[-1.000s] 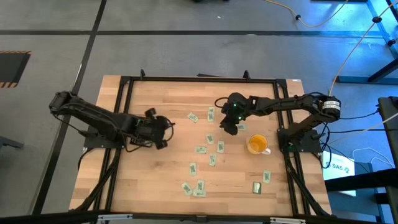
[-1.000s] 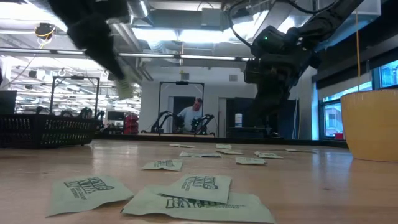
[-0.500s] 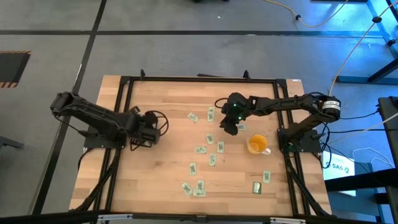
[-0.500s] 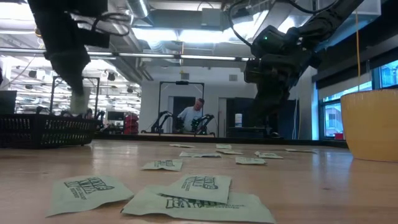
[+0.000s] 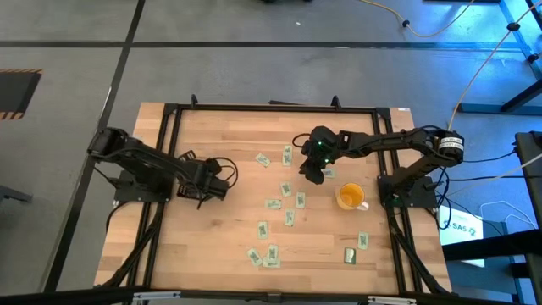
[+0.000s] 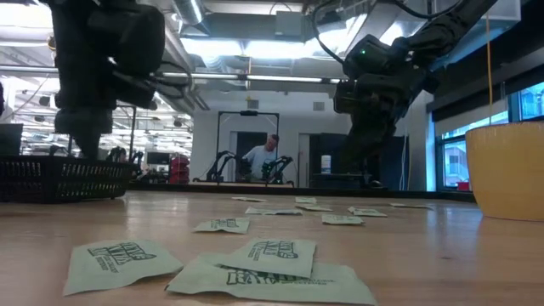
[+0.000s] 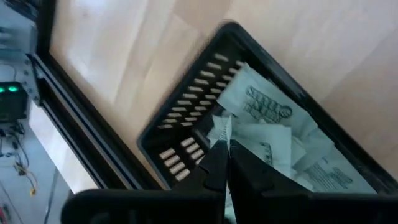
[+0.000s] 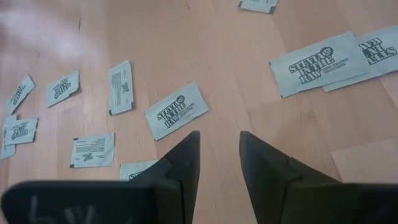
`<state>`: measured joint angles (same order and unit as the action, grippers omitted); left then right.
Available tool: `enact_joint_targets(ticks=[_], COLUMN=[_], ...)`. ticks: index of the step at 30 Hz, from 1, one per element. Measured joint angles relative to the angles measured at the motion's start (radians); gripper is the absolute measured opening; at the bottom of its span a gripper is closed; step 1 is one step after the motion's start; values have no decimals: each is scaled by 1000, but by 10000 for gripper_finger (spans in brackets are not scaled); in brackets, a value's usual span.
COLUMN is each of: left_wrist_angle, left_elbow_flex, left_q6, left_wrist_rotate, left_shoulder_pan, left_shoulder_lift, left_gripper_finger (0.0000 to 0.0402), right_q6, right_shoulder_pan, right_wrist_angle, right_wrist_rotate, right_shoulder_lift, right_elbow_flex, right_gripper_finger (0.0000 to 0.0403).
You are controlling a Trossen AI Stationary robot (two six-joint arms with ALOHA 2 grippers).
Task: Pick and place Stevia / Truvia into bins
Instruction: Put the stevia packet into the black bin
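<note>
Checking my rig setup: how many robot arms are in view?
2. The left gripper is over the black bin, shut on a sachet; the right gripper hangs open above loose sachets near the middle of the table.

**A robotics lab on an open industrial floor**

The wooden worktop sits in a black metal frame bolted around it, standing on a grey concrete floor marked with dark tape lines. Cables run loose across that floor to equipment at the side. Seen level across the worktop, the room behind is wide and open: exposed ducts and strip lights overhead, tall windows on one side, and further robot arms mounted at another station (a person stands there among them)
</note>
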<state>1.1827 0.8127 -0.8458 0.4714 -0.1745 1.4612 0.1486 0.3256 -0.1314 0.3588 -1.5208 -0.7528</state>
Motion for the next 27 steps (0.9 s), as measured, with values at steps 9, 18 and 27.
enact_joint_targets(ticks=[9,18,27], left_wrist_angle=[-4,-3,-62], left_elbow_flex=[0,38,112], left_q6=[-20,5,60], left_wrist_rotate=[-81,-81,-48], left_shoulder_pan=[0,-10,-76], left_shoulder_lift=[21,21,19], left_gripper_finger=[51,93,91], right_q6=[0,-1,-41], right_shoulder_pan=[0,0,0], right_wrist_angle=[0,-7,-205], right_wrist_rotate=[0,0,0], right_shoulder_lift=[0,0,0], right_elbow_flex=[0,0,0], right_gripper_finger=[116,116,116])
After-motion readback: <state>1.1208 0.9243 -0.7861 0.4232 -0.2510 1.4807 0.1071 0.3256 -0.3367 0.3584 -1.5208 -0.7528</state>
